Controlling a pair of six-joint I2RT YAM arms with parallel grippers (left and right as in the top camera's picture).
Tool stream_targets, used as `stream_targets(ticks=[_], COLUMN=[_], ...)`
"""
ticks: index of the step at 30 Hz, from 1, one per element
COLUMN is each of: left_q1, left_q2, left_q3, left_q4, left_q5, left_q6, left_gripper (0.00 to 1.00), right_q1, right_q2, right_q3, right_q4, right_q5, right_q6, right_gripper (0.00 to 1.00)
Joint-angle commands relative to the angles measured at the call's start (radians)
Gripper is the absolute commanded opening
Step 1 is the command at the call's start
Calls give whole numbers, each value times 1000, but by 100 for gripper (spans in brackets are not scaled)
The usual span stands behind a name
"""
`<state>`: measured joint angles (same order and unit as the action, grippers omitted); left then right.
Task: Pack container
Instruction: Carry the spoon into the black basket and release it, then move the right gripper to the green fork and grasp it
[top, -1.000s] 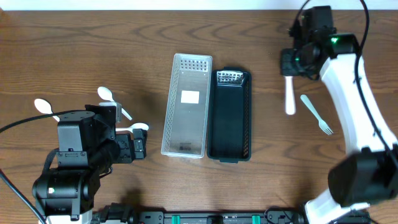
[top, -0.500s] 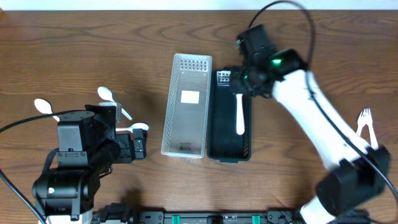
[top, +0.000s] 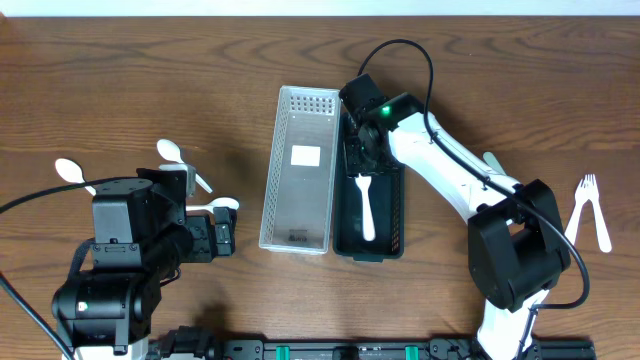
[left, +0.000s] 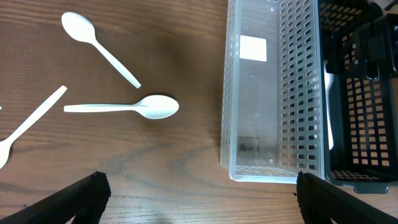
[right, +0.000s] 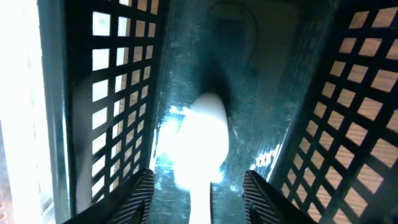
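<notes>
placing step: the utensil lay flat in the black basket, free between the right pincer's spread tips. the left pincer hung wide and empty near spoons on the table. next, probably: lift clear, then fetch the fork.

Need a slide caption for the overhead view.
Right gripper above the black basket, a white utensil inside it; clear bin alongside, spoons at left.

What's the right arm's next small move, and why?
Probably lift the right gripper straight up out of the black basket. The white utensil lies on the basket floor, and the fingers stand apart from its handle on both sides, so the release looks done.
</notes>
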<state>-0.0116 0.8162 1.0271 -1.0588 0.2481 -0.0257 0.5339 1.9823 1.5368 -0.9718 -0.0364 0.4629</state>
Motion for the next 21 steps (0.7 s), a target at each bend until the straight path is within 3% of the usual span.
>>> stream_targets(ticks=[1, 7, 13, 15, 21], left_q1=[-2, -2, -2, -2, -2], left_q2=[-1, -1, -1, -1, -1], left_q3=[13, 13, 13, 13, 13], left_q4=[-3, -3, -3, -3, -3], left_q5=[-1, -2, -1, -2, -2], left_q6=[6, 6, 6, 6, 6], left_gripper=[98, 98, 98, 98, 98], right_q1=[-7, -89, -299, -385, -638], right_q2=[-47, -172, -344, -378, -426], right_q3=[42, 193, 285, 285, 282], right_q4=[-10, -133, -227, -281, -484], right_q5=[10, 90, 137, 137, 115], right_q6=[-48, -121, -368, -437, -368], right_gripper=[53, 54, 84, 88, 88])
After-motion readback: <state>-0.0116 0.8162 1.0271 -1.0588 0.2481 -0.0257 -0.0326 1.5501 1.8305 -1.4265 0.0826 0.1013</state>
